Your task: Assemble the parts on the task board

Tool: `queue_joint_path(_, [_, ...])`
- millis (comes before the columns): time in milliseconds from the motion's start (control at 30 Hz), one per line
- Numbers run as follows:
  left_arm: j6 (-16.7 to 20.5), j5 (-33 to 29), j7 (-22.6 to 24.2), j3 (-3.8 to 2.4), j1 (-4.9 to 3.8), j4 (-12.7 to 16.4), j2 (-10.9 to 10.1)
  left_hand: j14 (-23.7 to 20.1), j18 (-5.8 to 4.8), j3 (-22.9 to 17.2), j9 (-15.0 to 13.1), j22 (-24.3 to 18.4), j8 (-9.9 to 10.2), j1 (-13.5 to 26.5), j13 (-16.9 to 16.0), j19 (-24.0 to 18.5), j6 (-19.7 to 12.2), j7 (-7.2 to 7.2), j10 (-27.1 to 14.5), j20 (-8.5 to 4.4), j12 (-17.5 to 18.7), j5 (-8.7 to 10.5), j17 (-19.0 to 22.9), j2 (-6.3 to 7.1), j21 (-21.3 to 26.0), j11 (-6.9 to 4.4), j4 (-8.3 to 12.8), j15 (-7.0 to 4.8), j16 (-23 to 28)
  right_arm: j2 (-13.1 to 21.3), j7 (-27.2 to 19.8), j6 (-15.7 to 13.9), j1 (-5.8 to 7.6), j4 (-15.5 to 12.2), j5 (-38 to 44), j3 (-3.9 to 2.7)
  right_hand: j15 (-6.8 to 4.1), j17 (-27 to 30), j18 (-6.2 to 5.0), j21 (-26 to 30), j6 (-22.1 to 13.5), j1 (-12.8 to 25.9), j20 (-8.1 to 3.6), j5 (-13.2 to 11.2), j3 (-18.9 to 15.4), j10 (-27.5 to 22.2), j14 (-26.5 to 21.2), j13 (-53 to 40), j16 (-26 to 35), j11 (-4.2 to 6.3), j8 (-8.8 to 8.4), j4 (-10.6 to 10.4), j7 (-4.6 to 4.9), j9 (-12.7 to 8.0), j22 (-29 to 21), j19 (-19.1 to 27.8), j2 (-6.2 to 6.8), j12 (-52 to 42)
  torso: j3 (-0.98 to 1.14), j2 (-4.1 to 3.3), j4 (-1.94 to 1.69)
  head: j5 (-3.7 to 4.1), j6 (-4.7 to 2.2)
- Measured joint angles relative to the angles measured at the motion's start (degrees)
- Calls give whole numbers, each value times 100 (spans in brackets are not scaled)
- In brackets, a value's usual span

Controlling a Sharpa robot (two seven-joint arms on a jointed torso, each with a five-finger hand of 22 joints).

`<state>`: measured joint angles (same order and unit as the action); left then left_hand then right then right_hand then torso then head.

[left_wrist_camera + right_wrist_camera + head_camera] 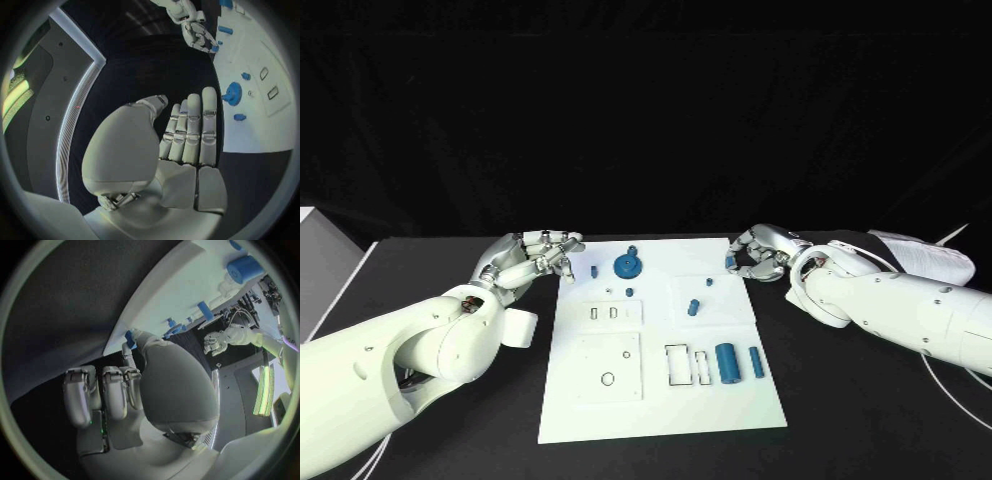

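Note:
The white task board [661, 400] lies in the middle of the black table. On it are a round blue part [629, 266], a blue cylinder [726, 362], a blue bar [756, 362] and several small blue pegs. My left hand [538, 255] hovers by the board's far left corner, its fingers partly bent and holding nothing [187, 135]. My right hand [762, 255] is at the board's far right edge and pinches a small blue part [730, 263], whose blue tip shows by the thumb [130, 336]. The left wrist view shows the round blue part [232, 93] and the right hand [199, 34].
Empty rectangular slots [678, 365] and an oval hole [607, 379] mark the board's near half. A white box [315, 260] stands at the table's left edge. White sheets [927, 255] lie at the far right, and a thin cable [952, 395] runs along the right side.

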<state>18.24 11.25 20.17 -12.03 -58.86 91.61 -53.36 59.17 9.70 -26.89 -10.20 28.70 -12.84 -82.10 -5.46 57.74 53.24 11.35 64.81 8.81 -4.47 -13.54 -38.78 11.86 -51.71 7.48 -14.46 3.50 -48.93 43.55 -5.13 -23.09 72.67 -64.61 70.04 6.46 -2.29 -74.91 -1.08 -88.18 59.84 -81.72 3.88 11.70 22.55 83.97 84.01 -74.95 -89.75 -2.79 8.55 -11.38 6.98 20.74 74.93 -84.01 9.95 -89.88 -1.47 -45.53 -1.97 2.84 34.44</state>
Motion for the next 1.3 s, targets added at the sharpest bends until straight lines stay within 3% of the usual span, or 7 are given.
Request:
queue_joint_path(200, [-3,0,-6,0,1,-1,-5,0,0,0,0,0,0,0,0,0,0,0,0,0,0,0,0,0,0,0,0,0,0,7,57,-247,-9,-20,-5,6,-60,0,0,0,39,88,-40,-22,32,4,1,0,0,56,138,32,-23,13,0,0,-22,0,-2,-1,-1,3,8])
queue_joint_path(500, [-7,0,-15,0,1,-6,-10,0,0,0,1,-1,0,0,1,0,0,0,0,0,0,0,0,0,0,0,0,0,0,56,225,-632,-8,-231,20,4,-60,0,-1,-2,41,122,-81,28,31,4,1,1,0,56,155,32,-27,14,-1,0,-28,0,-4,2,-1,-13,9])
queue_joint_path(767, [-9,0,-29,0,1,-31,-16,0,0,0,-4,-1,0,0,1,0,0,0,0,0,0,0,0,0,0,0,0,0,0,184,501,-810,79,-947,96,-14,-60,0,-11,-23,47,183,-81,27,31,4,1,2,0,55,190,32,-34,49,-1,0,32,0,-13,28,11,-14,1])
queue_joint_path(1000, [-10,0,-43,2,2,-89,33,0,1,0,-10,8,0,0,1,-21,0,0,-21,-21,0,0,0,0,-22,21,0,0,0,134,1015,-935,123,-1764,237,-19,-60,0,-13,-23,55,258,-80,-28,48,-6,1,2,0,66,200,15,-43,91,-2,0,3,0,-38,68,31,-53,37])
queue_joint_path(1300, [4,7,-86,5,5,-164,114,0,1,0,-13,14,-28,0,-6,-21,0,0,-21,-21,0,0,-1,0,-22,21,0,0,0,-299,1700,-1057,-64,-2400,546,17,-59,0,-14,-22,60,265,-80,-34,72,5,1,3,0,95,251,39,-50,93,-2,0,10,0,-76,146,34,-149,104])
